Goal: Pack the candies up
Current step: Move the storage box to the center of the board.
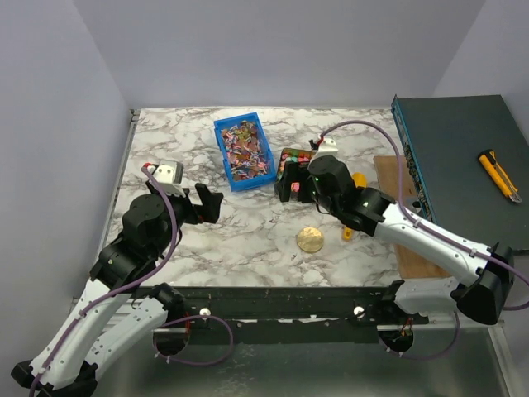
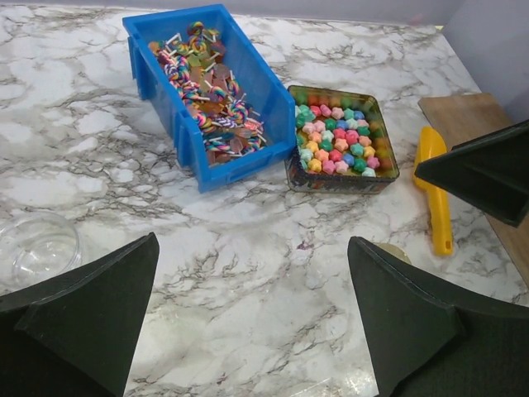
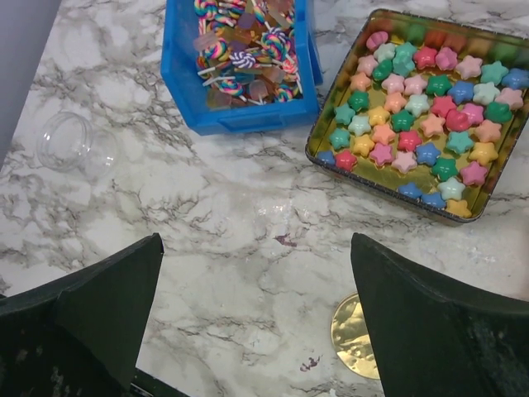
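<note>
Shiny wrapped candies fill a blue bin, seen also in the right wrist view. Star-shaped candies in pink, yellow, green and blue lie in a shallow gold tin. My left gripper hovers open over bare marble, left of the bin and near of it, nothing between its fingers. My right gripper is open too, just on the near side of the tin, with only tabletop between its fingers.
A clear round jar sits on the left of the table. A gold lid lies near the front. A yellow scoop rests by a wooden board. At the right stands a dark box with a utility knife on it.
</note>
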